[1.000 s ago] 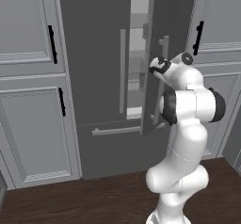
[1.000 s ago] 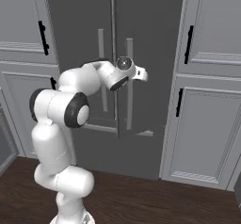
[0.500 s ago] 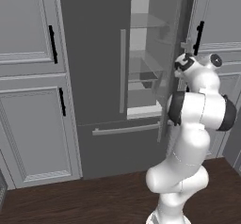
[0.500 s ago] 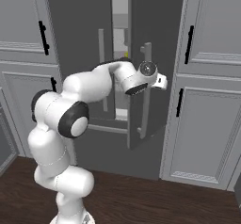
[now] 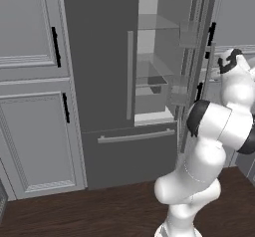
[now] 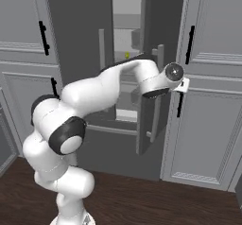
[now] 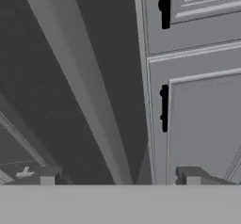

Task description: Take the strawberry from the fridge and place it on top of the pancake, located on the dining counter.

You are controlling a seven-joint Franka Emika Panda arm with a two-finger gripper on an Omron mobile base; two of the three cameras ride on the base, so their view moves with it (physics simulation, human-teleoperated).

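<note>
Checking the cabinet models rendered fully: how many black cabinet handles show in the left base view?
4: upper left cabinet handle, lower left cabinet handle, and two right of the fridge, one upper, one lower. The arm may hide more.

Light grey panelled cabinets flank the central appliance. On the left, an upper cabinet door (image 5: 30,27) carries a short black vertical handle (image 5: 55,47) near its right edge; below it, a lower cabinet door (image 5: 37,141) bears a matching black handle (image 5: 65,108). On the right, an upper cabinet door (image 6: 215,23) has a black handle (image 6: 190,44), and the lower cabinet door (image 6: 205,134) beneath it shows raised panel moulding. In the hand view, two black handles (image 7: 164,108) lie on stacked cabinet panels. Dark brown wood plank flooring (image 6: 142,200) runs along the cabinet bases.
</note>
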